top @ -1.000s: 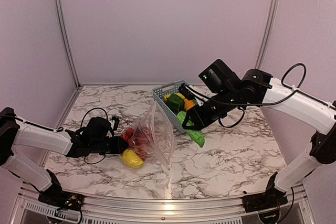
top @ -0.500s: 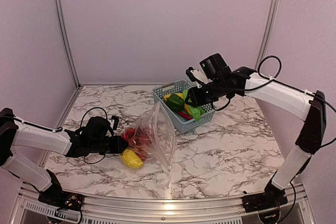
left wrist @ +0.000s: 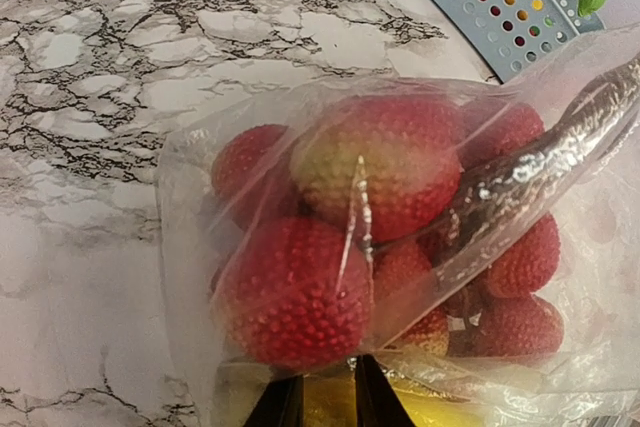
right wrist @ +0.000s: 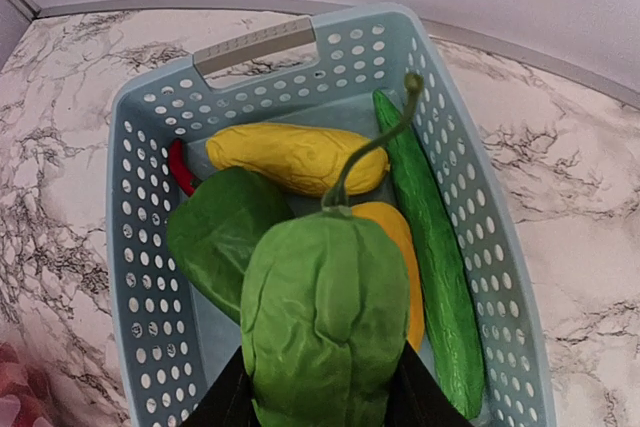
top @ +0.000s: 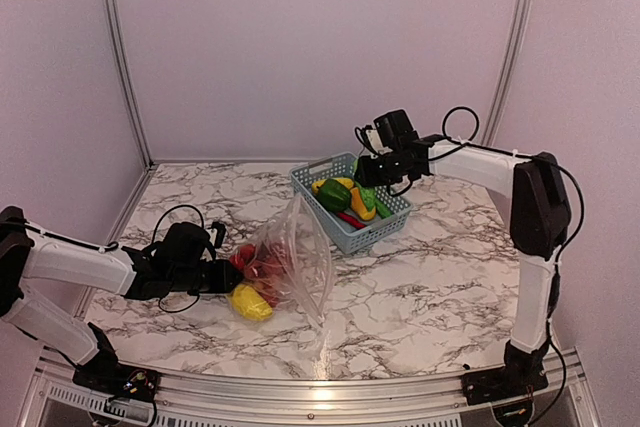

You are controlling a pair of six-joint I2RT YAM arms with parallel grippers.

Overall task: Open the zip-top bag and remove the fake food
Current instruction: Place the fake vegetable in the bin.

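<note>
The clear zip-top bag [top: 296, 259] stands crumpled at the table's front middle, with several red bumpy fruits [left wrist: 365, 162] inside. A yellow lemon-like piece [top: 252, 302] lies at the bag's near left corner. My left gripper [top: 222, 277] lies low at the bag's left side, its fingers [left wrist: 282, 402] pinched on the bag's film [left wrist: 190, 247]. My right gripper [top: 385, 169] is over the blue-grey basket [top: 392, 222]. In the right wrist view it [right wrist: 318, 402] is shut on a light green pepper held above the basket's contents.
The basket [right wrist: 255, 43] holds a yellow corn [right wrist: 295, 159], a green cucumber [right wrist: 432, 247], a dark green pepper [right wrist: 212, 237], an orange-yellow piece [right wrist: 402, 247] and a red piece [right wrist: 180, 169]. The booth's back wall stands close behind the basket. Marble table [top: 440, 287] lies to the right.
My right arm has carried the green pepper down and across to over the basket. The left arm and the bag have not moved.
</note>
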